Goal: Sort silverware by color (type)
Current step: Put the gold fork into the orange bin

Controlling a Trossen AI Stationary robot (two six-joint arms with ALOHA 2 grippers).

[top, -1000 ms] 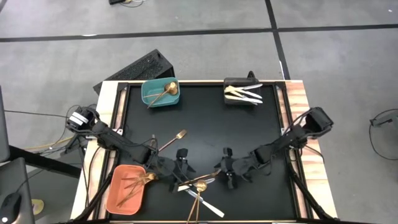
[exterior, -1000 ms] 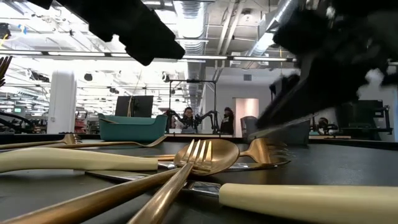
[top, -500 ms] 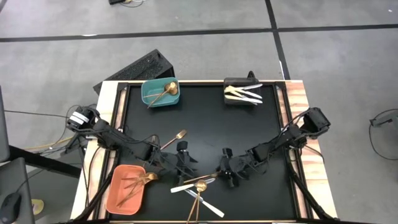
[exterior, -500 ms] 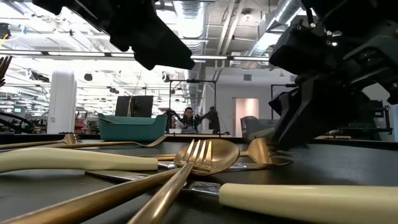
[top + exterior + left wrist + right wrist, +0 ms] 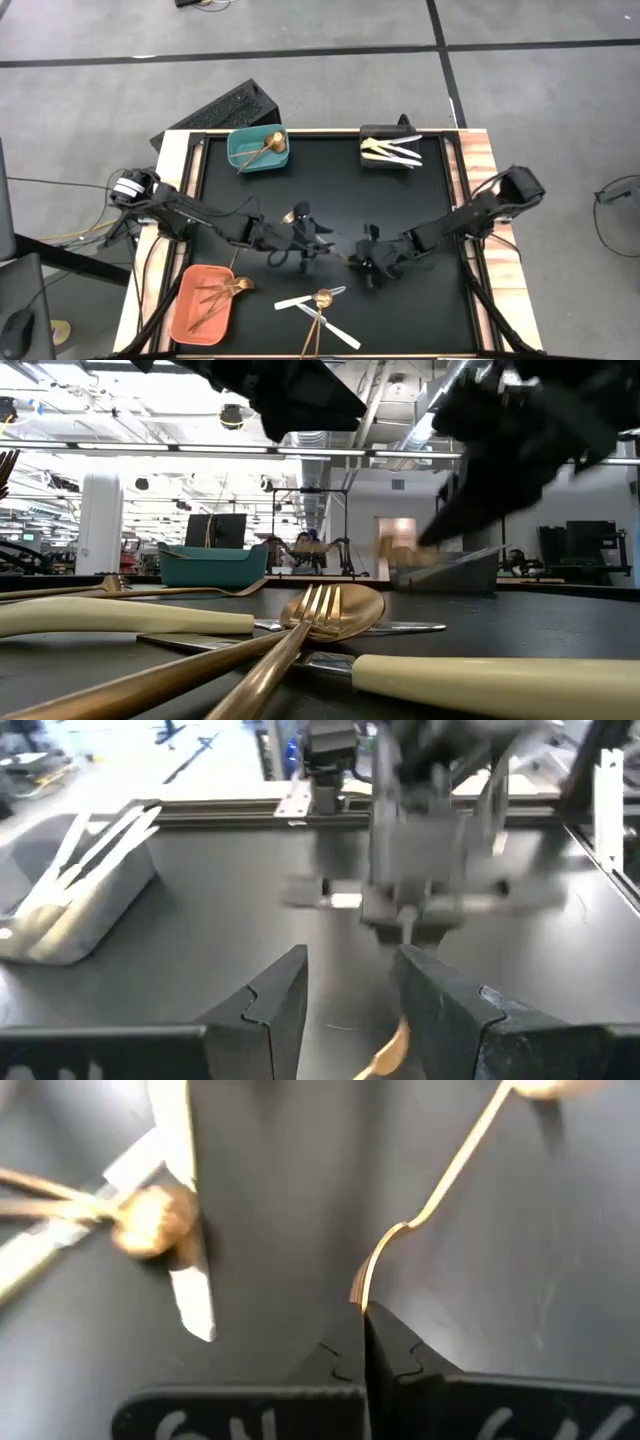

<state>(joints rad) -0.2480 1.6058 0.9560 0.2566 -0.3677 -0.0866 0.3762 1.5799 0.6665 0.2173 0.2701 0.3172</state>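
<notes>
My right gripper [image 5: 365, 1330] is shut on a gold fork [image 5: 440, 1175], which hangs clear above the black mat at mid table [image 5: 360, 264]. In the low view the fork is a gold blur [image 5: 400, 550]. My left gripper [image 5: 350, 970] hovers close by on its left [image 5: 308, 242], fingers apart. A gold piece [image 5: 392, 1050] shows low between them, and I cannot tell whether they touch it. The other silverware, white-handled knives and a gold spoon [image 5: 322, 298], lies crossed near the front edge. Another gold fork [image 5: 200, 592] lies flat farther back. My right gripper pinches the gold fork's wider, curved end [image 5: 366, 1285] between its two shut fingers, edge-on. The thin handle [image 5: 470, 1135] runs straight on beyond the fingertips. The fork is lifted clear of the mat, beyond the pile of silverware.
A teal bin [image 5: 240, 160] with a gold spoon stands at the far left. A black bin [image 5: 372, 158] with white knives is at the far right. A salmon bin [image 5: 190, 320] holding gold forks is at the near left. Both grippers are close together at mid table.
My right gripper came down beside the gold spoon, took hold of the gold fork lying there and lifted it off the mat, drawing back toward the far edge. My left gripper has risen and moved toward the far edge.
</notes>
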